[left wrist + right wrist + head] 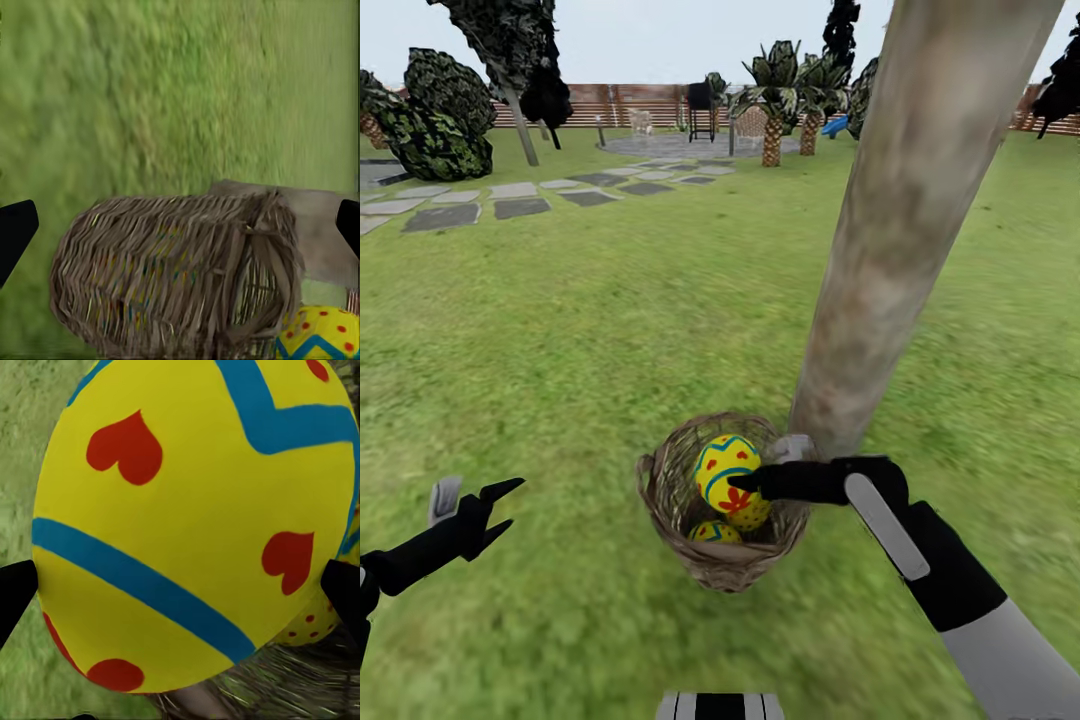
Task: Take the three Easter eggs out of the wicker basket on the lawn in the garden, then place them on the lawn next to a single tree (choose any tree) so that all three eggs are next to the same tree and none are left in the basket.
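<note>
**Right gripper on top egg, basket at tree base**

Head view: small round brown woven-wicker basket (722,520) sits on the mottled green lawn (560,340), touching the foot of the thick pale grey-beige mottled tree trunk (900,220). Three yellow painted eggs visible: the top egg (726,478), with blue zigzag and red marks, rises above the rim; two more sit lower inside. Black right gripper (760,478) reaches in from the trunk side, fingertips at the top egg. Black left gripper (500,505) hovers over bare grass, well apart from the basket, fingers spread.

Right wrist view adds the grip detail: egg (187,525) glossy and smooth, sitting between the two dark fingertips (15,600), one on each side; pincer clamped on it. Wicker weave shows behind it.

Left wrist view gives the basket (172,274) side-on: coarse see-through strand weave, thick rim, egg (319,334) poking out at the mouth, trunk base (315,225) just behind.

Grey stepping-stone slabs (480,205) and brown slat fence (630,105) far off.
</note>
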Controlling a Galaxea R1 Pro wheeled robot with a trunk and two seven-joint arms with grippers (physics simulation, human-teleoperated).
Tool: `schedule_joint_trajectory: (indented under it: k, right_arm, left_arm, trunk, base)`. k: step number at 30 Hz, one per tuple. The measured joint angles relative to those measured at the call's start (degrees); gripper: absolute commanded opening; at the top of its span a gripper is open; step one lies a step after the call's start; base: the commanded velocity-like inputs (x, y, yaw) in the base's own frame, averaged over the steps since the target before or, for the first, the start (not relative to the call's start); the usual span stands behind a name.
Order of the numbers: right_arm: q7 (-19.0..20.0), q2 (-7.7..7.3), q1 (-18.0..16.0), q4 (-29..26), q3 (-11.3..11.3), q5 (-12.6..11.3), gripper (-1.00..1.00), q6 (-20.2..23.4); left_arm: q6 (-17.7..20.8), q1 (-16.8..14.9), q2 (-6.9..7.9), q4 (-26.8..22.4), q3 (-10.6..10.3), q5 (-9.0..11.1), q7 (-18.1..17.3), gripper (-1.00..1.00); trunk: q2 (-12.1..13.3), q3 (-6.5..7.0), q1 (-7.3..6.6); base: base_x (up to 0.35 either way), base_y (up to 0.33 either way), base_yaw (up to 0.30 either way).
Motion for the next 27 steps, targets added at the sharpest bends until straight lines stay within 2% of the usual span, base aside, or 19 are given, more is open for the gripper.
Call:
schedule_joint_trajectory:
  k: [2,5,7,8,10,13,15,16,18,20,22,25,26,27]
  right_arm:
    - [0.0,-0.04,0.0,-0.1,-0.9,-2.1,-1.00,0.1]
    - [0.0,-0.04,0.0,-0.1,-1.2,-4.4,-1.00,0.2]
    - [0.0,-0.12,0.0,-0.2,-1.6,-8.8,-1.00,0.2]
    - [0.0,-0.14,0.1,-0.2,-1.6,-9.6,-1.00,0.2]
    - [0.6,-0.52,0.1,-0.4,-1.7,-10.1,-1.00,0.2]
    - [6.2,-2.90,0.1,-0.4,-1.7,-10.3,-1.00,0.3]
    - [7.9,-3.90,0.1,0.0,-1.7,-10.1,-1.00,0.4]
    - [8.2,-5.15,0.7,0.1,-1.7,-9.9,-1.00,0.4]
    - [8.7,-8.94,1.6,0.0,-1.7,-10.1,-1.00,0.4]
    - [10.3,-11.72,2.4,-0.1,-1.7,-10.2,-1.00,0.4]
    - [10.7,-13.89,2.6,0.0,-1.7,-10.2,-1.00,0.4]
    - [10.7,-16.08,2.6,0.0,-1.7,-10.3,-1.00,0.5]
    - [10.7,-17.16,2.6,0.2,-1.7,-10.2,-1.00,0.5]
    - [10.7,-18.95,2.7,0.2,-1.7,-10.1,-1.00,0.5]
  left_arm:
    - [0.0,0.0,-0.02,0.0,0.0,0.0,0.0,1.00]
    - [0.0,0.0,-0.02,0.1,0.0,0.0,0.0,1.00]
    - [0.0,0.0,-0.03,0.1,0.0,0.0,0.0,1.00]
    - [0.0,0.0,-0.03,0.1,0.0,0.0,0.0,1.00]
    - [0.0,0.0,-0.03,0.1,0.0,0.0,0.0,1.00]
    - [0.0,0.0,0.08,0.8,0.0,0.0,0.0,1.00]
    - [0.0,-0.1,1.19,2.0,0.0,0.0,-0.2,1.00]
    - [0.0,-0.1,1.49,2.3,0.0,0.1,-0.3,1.00]
    - [0.0,0.0,1.69,2.8,0.0,0.1,-0.3,1.00]
    - [-0.1,0.0,1.69,3.0,0.0,0.1,-0.3,1.00]
    - [-0.1,0.0,1.70,3.1,0.0,0.1,-0.3,1.00]
    - [-0.1,0.0,1.65,3.2,0.0,0.1,-0.3,1.00]
    - [-0.1,0.0,1.64,3.2,0.0,0.0,-0.3,1.00]
    - [-0.1,0.0,1.64,3.2,0.0,0.0,-0.4,1.00]
  trunk:
    - [0.0,0.44,-0.05]
    - [0.1,1.11,-0.13]
    - [0.1,1.56,-0.21]
    - [0.1,1.81,-0.24]
    - [0.1,2.34,-0.29]
    - [0.2,3.14,-0.37]
    - [0.2,3.68,-0.42]
    - [0.2,3.94,-0.44]
    - [0.2,4.48,-0.50]
    - [0.3,5.02,-0.55]
    - [0.3,5.56,-0.57]
    - [0.3,6.37,-0.66]
    - [0.3,6.64,-0.69]
    - [0.4,6.91,-0.73]
  base:
    - [-0.337,0.000,0.000]
    - [-0.246,0.000,-0.004]
    - [-0.031,0.000,-0.146]
    - [-0.006,0.000,-0.231]
    - [-0.002,0.000,-0.249]
    - [0.000,0.000,-0.260]
    - [0.000,0.000,-0.262]
    - [0.000,0.000,-0.262]
    - [0.000,0.000,-0.262]
    - [-0.085,0.000,-0.262]
    - [-0.285,0.000,-0.262]
    - [-0.204,0.000,-0.262]
    - [-0.028,0.000,-0.262]
    - [-0.011,0.000,-0.262]
